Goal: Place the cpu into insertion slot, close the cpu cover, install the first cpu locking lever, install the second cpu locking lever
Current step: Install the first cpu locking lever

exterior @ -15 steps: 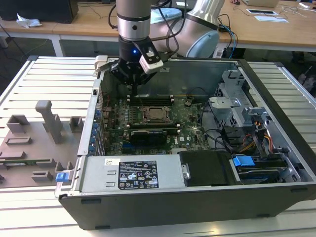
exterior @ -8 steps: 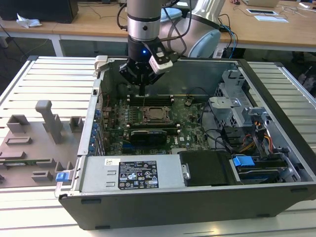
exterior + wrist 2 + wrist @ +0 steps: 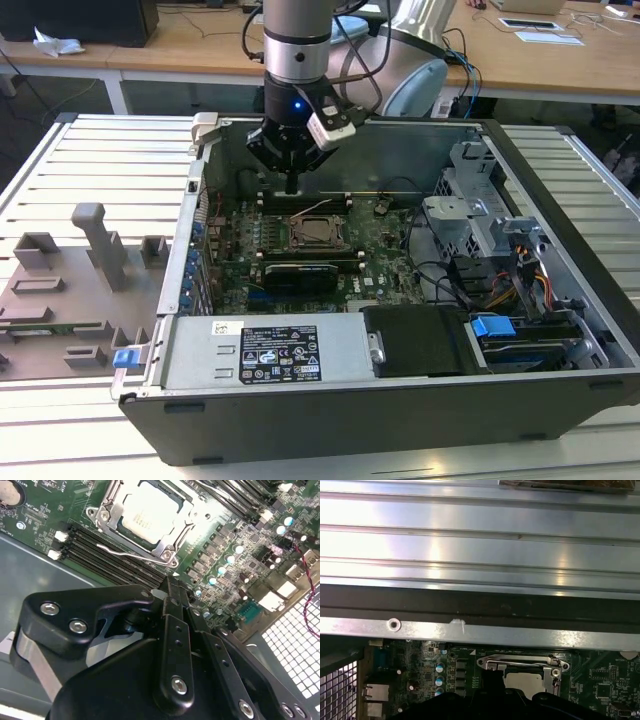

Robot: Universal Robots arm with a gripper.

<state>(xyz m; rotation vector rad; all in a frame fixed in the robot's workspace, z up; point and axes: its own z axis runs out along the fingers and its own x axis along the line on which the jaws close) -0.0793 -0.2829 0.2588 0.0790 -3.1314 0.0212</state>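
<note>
The cpu [image 3: 150, 510] lies flat in the insertion slot [image 3: 314, 232] on the green motherboard [image 3: 385, 250]. Its silver-grey top shows through the window of the cpu cover [image 3: 111, 511], which lies down around it. A thin silver wire lever [image 3: 122, 552] runs along the socket's side next to the memory slots. In the exterior view my gripper [image 3: 293, 186] hangs inside the open case, a little above the board and just behind the socket. Its black fingers [image 3: 169, 587] are shut together with nothing between them. The first wrist view shows the socket [image 3: 525, 667] below the case wall.
Black memory slots [image 3: 107, 555] lie between my gripper and the socket. A long black card [image 3: 298, 272], the power supply [image 3: 270, 352], a drive cage [image 3: 480, 215] and loose cables [image 3: 450, 280] fill the case. Grey fixture blocks [image 3: 95, 245] stand on the table at the exterior view's left.
</note>
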